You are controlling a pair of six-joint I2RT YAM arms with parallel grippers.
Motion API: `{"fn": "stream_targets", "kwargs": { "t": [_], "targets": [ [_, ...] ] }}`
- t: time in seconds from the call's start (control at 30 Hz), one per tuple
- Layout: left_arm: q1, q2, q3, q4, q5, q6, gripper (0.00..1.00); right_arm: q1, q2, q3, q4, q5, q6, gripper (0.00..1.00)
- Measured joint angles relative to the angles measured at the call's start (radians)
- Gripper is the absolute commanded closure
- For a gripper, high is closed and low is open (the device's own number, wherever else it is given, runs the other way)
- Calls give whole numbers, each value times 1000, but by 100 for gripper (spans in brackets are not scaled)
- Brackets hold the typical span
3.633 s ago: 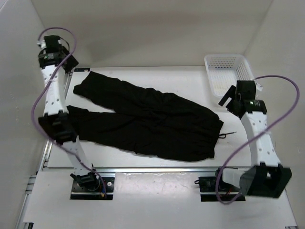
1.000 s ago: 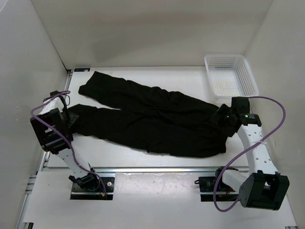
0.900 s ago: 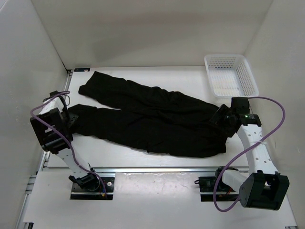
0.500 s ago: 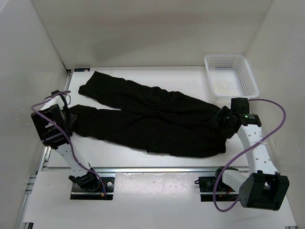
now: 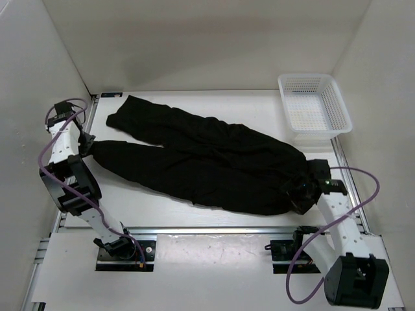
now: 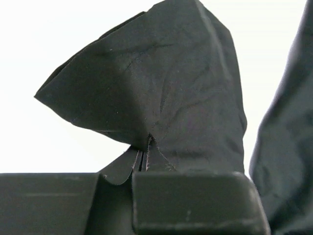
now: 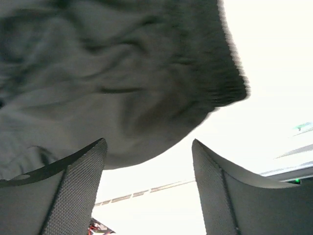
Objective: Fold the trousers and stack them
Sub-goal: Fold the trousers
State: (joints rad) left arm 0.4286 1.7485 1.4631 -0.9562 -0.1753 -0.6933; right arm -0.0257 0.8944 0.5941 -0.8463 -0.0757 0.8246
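The black trousers (image 5: 207,162) lie spread over the white table, legs pointing left and waist at the right. My left gripper (image 5: 85,146) is shut on the cuff of the nearer leg. In the left wrist view the cloth (image 6: 166,88) bunches up out of the closed left gripper (image 6: 142,161). My right gripper (image 5: 300,195) sits at the near corner of the waist. In the right wrist view the right gripper (image 7: 149,166) is open, its fingers (image 7: 78,186) wide apart, and the ribbed waistband (image 7: 195,73) hangs just beyond them.
A white mesh basket (image 5: 314,103) stands at the back right corner. White walls close in the table on the left, back and right. A metal rail (image 5: 207,230) runs along the near edge between the arm bases.
My left gripper has closed on the near leg's cuff and its wrist has swung back and up. My right arm has slid toward the near edge, from mid-waist to the waist's near corner.
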Motion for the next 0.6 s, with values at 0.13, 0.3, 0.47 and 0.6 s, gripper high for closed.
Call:
{"fn": "stream_targets", "kwargs": {
  "t": [0.13,0.3,0.47,0.6],
  "targets": [
    [-15,-31,23,-6,3,11,90,0,-74,-90,-3,0,47,38],
    [-23,-35,25,-31,7,19,90,0,-70,-145,39,0,91,43],
    [-23,-35,26,-41,8,21,90,0,-22,-163,91,10,112,53],
    [-23,-35,32,-47,8,22,90,3,-7,-189,137,25,124,77]
  ]
}}
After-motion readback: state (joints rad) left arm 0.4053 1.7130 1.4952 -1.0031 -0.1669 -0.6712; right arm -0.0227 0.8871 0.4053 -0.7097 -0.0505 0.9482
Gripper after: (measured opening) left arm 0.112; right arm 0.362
